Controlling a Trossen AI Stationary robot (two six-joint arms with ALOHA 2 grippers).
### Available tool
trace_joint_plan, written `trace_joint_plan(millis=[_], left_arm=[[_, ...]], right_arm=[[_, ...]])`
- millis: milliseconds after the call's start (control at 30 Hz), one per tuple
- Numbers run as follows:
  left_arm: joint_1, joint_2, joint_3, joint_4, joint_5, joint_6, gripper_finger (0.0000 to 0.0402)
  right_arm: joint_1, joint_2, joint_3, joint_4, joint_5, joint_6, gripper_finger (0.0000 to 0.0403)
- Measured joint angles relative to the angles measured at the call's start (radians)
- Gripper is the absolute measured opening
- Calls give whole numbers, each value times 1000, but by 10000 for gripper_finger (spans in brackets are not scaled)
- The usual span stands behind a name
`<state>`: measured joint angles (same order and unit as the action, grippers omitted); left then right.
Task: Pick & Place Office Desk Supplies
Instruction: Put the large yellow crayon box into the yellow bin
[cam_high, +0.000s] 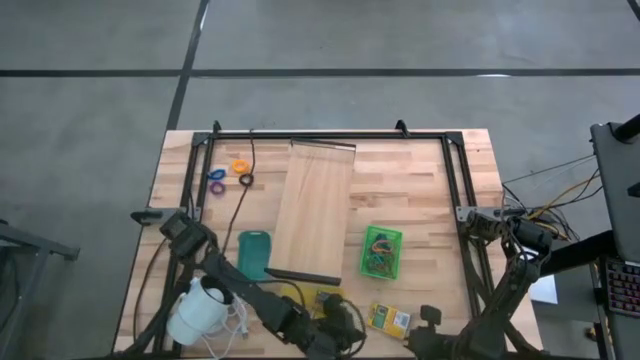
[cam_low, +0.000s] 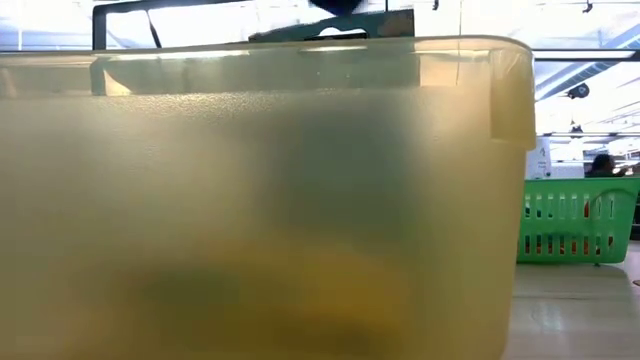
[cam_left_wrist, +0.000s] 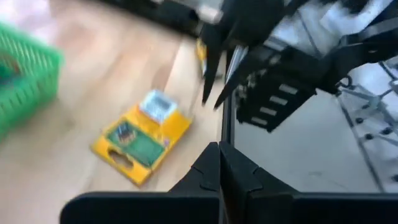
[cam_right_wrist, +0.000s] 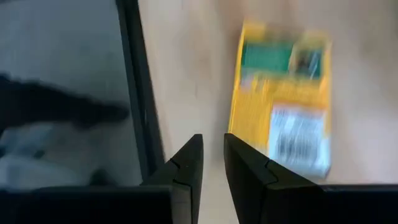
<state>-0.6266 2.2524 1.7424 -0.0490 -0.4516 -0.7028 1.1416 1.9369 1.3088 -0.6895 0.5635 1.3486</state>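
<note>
Approach step: the right end effector (cam_right_wrist: 212, 158), slightly parted and empty, hovers beside the yellow packet (cam_right_wrist: 283, 93) at lower frame. Next: straddle it. Left end effector (cam_left_wrist: 219, 168) is closed, empty.

A long pale wooden board (cam_high: 314, 209) lies along the middle of the wooden table (cam_high: 420, 190). A white round corded device (cam_high: 197, 310) sits at the near-left corner.

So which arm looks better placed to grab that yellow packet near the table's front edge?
Probably the right. The right gripper hangs right beside the yellow packet, fingers slightly apart and empty. The left gripper is shut and sits farther off.
</note>
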Motion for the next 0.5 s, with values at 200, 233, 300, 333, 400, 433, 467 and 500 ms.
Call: trace_joint_plan(millis=[200,233,300,333,400,433,467,500], left_arm=[[28,30,0,5,45,-65,1],[29,33,0,5,45,-68,1],[31,34,0,4,45,-73,1],[32,34,0,4,48,-72,1],[34,34,0,3,47,-59,1],[35,34,0,4,46,-57,1],[36,34,0,4,46,-57,1],[36,34,0,4,46,-56,1]], right_arm=[[-2,0,33,-47,159,-52,63],[-3,0,29,-47,166,-52,63],[-5,0,17,-55,170,-49,63],[-5,0,10,-63,170,-43,63],[-9,0,-6,-70,170,-35,63],[-10,0,-13,-71,170,-35,63],[-10,0,-20,-71,170,-35,63],[-11,0,-26,-71,170,-35,63]])
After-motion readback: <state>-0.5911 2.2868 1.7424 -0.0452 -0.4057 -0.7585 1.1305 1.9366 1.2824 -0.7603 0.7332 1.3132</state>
